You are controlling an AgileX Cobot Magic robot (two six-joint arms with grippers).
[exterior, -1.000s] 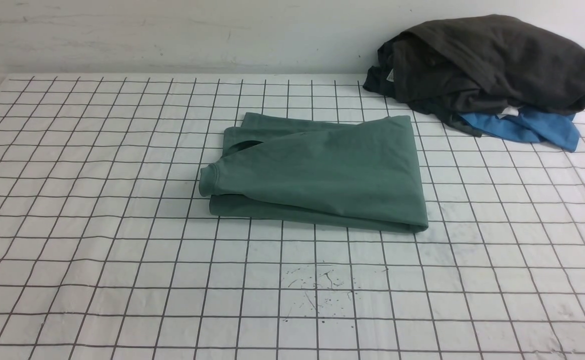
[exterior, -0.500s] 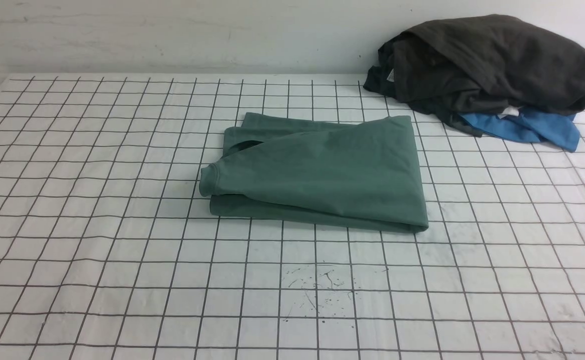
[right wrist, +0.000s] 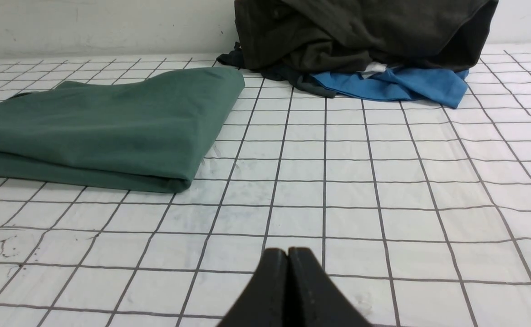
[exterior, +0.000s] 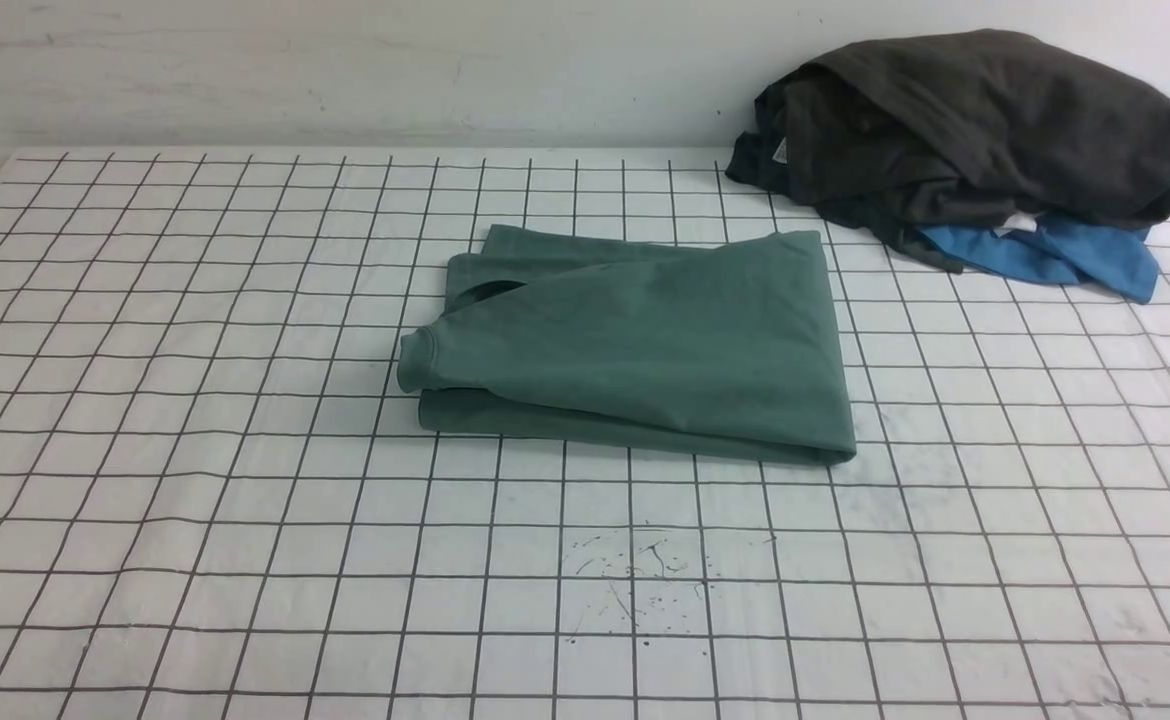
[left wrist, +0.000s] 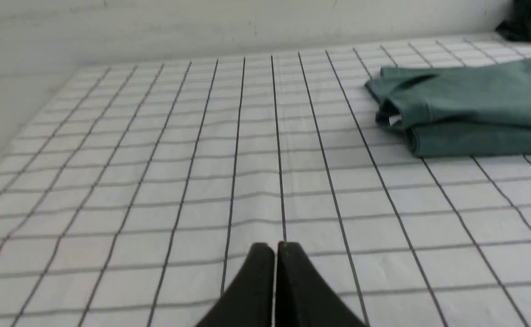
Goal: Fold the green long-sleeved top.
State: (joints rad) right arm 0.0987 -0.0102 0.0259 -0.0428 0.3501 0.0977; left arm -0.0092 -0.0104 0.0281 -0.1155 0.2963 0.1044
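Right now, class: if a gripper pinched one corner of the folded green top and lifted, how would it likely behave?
The green long-sleeved top is soft cloth in loose stacked layers, so it would probably droop and unfold. Pushed from one edge, it would likely bunch rather than slide whole across the gridded table cover. It shouldn't roll.

Folded long-sleeved top (exterior: 635, 345) mid-table (exterior: 195, 450); heap of garments (exterior: 975, 130) behind it to right, against wall (exterior: 345, 70), nearly touching it.

The dark garment (exterior: 975, 130) hides most of the blue garment (exterior: 1055, 255); its own right edge is in view.
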